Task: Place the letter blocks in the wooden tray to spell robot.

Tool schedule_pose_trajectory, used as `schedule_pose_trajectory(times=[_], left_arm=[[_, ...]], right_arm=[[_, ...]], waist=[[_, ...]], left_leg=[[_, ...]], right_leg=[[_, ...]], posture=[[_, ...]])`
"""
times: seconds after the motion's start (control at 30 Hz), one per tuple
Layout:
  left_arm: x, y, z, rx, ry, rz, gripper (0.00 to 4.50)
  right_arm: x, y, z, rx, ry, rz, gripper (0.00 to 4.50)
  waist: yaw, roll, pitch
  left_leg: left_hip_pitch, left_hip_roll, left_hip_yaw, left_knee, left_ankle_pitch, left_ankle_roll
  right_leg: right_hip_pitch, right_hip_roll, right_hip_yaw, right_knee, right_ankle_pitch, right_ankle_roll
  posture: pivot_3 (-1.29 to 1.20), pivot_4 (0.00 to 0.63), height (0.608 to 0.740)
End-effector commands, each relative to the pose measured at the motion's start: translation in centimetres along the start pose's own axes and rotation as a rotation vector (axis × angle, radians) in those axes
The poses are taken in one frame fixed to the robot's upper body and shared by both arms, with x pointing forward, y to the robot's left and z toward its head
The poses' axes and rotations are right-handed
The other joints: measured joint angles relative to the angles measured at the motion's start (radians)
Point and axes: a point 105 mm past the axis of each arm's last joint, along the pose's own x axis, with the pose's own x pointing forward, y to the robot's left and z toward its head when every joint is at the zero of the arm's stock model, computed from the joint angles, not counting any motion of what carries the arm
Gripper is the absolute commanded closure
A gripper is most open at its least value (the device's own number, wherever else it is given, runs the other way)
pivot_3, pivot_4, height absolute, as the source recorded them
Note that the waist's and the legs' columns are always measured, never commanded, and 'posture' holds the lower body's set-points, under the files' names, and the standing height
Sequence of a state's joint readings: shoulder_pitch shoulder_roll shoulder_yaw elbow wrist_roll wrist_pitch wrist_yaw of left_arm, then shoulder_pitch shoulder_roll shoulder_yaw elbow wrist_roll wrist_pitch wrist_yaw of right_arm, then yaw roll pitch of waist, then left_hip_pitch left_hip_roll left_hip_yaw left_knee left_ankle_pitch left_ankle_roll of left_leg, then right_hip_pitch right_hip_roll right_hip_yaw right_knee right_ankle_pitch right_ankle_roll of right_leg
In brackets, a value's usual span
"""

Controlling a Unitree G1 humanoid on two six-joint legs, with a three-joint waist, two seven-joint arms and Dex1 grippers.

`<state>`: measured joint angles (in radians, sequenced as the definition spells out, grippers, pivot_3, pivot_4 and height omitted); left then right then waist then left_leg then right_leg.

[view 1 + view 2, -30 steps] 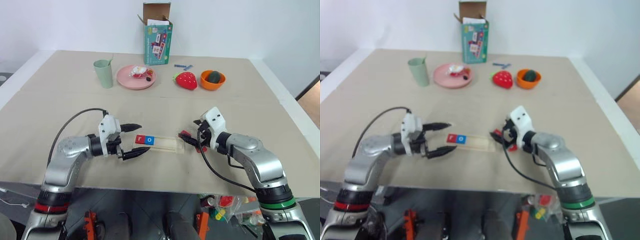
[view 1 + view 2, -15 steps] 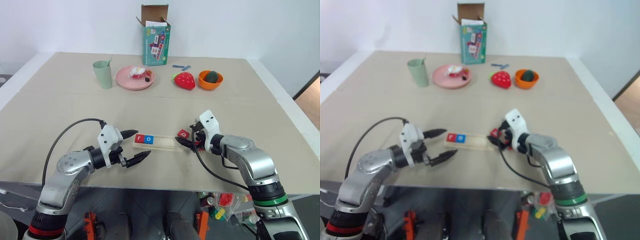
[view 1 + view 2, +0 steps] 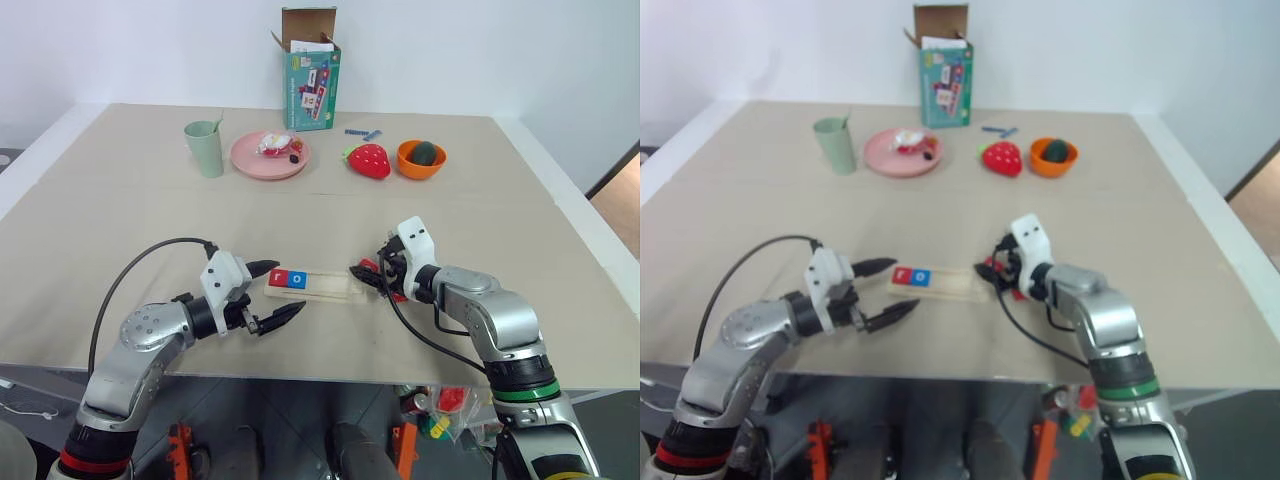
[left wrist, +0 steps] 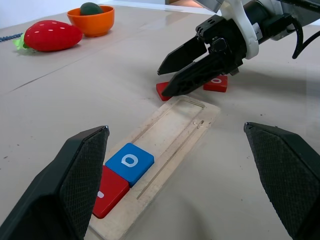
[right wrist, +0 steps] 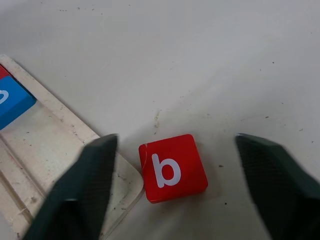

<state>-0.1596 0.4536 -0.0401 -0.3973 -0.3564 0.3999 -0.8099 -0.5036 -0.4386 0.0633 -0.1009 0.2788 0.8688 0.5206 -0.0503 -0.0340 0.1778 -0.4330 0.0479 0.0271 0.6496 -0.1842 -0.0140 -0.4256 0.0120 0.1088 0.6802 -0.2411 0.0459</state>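
Letter block "b" (image 5: 172, 167) lies flat on the bench just beside the wooden tray's (image 4: 170, 132) empty end, between the right pincer's (image 5: 175, 195) parted fingers; closing low could shove it against the rim. Left pincer (image 4: 182, 185) gapes wide.

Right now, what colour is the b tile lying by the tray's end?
Red, with a white letter b. The b tile shows best in the right wrist view.
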Motion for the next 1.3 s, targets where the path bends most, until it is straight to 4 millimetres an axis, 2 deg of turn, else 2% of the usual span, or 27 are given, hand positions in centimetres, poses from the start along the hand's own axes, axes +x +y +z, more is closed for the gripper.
schedule_pose_trajectory(times=[0.03,0.23,0.47,0.57,0.77,1.1,1.3], left_arm=[[0.1,-0.3,1.2,0.031,-0.033,-0.014,0.0],[0.2,-0.5,1.1,0.02,-0.036,-0.018,0.0],[0.4,-0.7,0.9,0.012,-0.034,-0.025,0.0],[0.5,-0.8,0.8,0.006,-0.028,-0.033,0.0],[0.6,-0.9,0.7,0.014,-0.02,-0.041,0.0],[0.6,-1.1,0.8,0.016,-0.031,-0.041,0.0],[0.5,-1.0,0.7,0.019,-0.026,-0.037,0.0]], right_arm=[[-0.4,-0.2,0.8,-0.015,-0.023,-0.008,2.21],[-0.5,0.1,0.3,-0.068,0.0,0.005,4.4],[-0.7,-0.1,1.0,-0.05,-0.024,0.005,4.46],[-0.8,-0.2,2.0,-0.073,-0.055,-0.003,3.73],[-1.2,0.3,4.1,-0.144,-0.112,-0.007,1.67],[-1.2,0.9,0.9,-0.124,0.009,0.004,1.67],[-1.1,0.9,0.0,-0.104,0.038,0.006,1.67]], waist=[[0.0,0.0,0.0],[0.0,0.0,0.0],[0.0,0.0,0.0],[0.0,0.0,0.0],[0.0,0.0,0.0],[0.001,0.0,0.0],[0.001,0.0,0.0]], left_leg=[[0.0,0.0,0.0,0.0,0.0,0.0],[0.0,0.0,0.0,-0.001,0.0,0.0],[0.001,0.0,0.0,-0.005,0.0,0.0],[0.002,0.0,0.0,-0.007,0.0,0.0],[0.002,0.0,0.0,-0.011,0.0,0.0],[0.002,-0.001,-0.001,-0.013,0.0,0.0],[0.002,-0.001,0.0,-0.013,0.0,0.0]], right_leg=[[0.0,0.0,0.0,0.0,0.0,0.0],[0.0,0.0,0.0,-0.001,0.0,0.0],[0.0,0.0,0.0,-0.002,0.0,0.0],[0.0,0.0,0.0,-0.003,0.0,-0.001],[-0.002,0.0,0.0,-0.003,-0.001,0.001],[-0.002,0.0,0.0,-0.004,-0.002,0.003],[-0.002,0.0,0.0,-0.004,-0.003,-0.001]], posture=[[0.0,0.15,0.74],[0.0,0.15,0.74],[0.0,0.15,0.74],[0.0,0.15,0.74],[0.0,0.15,0.74],[0.0,0.15,0.74],[0.0,0.15,0.74]])
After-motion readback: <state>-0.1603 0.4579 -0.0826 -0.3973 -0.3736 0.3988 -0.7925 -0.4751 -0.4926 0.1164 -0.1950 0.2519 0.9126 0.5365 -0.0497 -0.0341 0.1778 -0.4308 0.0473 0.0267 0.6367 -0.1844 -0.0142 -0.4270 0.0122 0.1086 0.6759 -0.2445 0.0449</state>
